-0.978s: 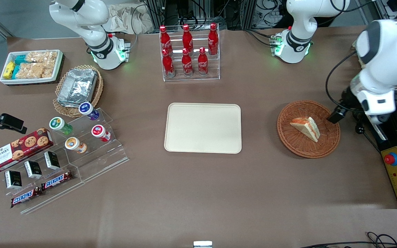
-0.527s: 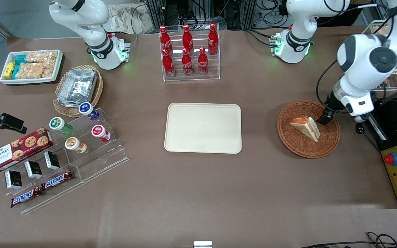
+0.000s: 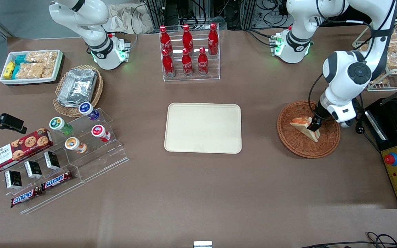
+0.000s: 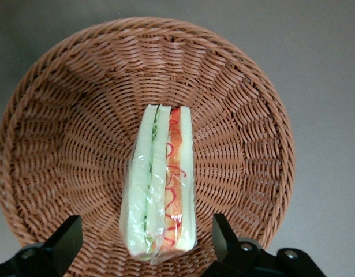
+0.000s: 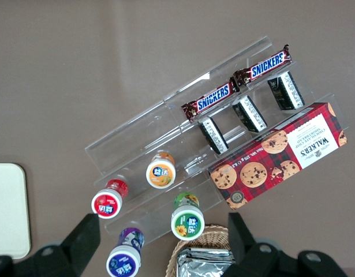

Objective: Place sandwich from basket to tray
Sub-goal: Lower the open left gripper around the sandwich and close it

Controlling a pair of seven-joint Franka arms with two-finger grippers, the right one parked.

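— Hand (image 4: 145,245), was it ready?
— You held it spread open above the sandwich (image 4: 160,187), both fingers still clear of the bread.
— And the sandwich?
— It lay in the wicker basket (image 4: 62,115), well apart from the tray (image 3: 203,127).

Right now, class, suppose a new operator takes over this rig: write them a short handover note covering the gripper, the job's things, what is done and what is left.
Gripper: open, some way above the basket, fingers not yet down beside the sandwich, not yet closed on it.
Sandwich: lying in the basket, wrapped in clear film, filling edge up.
Tray: on the table beside the basket, toward the parked arm's end, nothing on it.
Done: part of the approach.
Left: finish coming down, close on the sandwich, lift, carry it to the tray, release.
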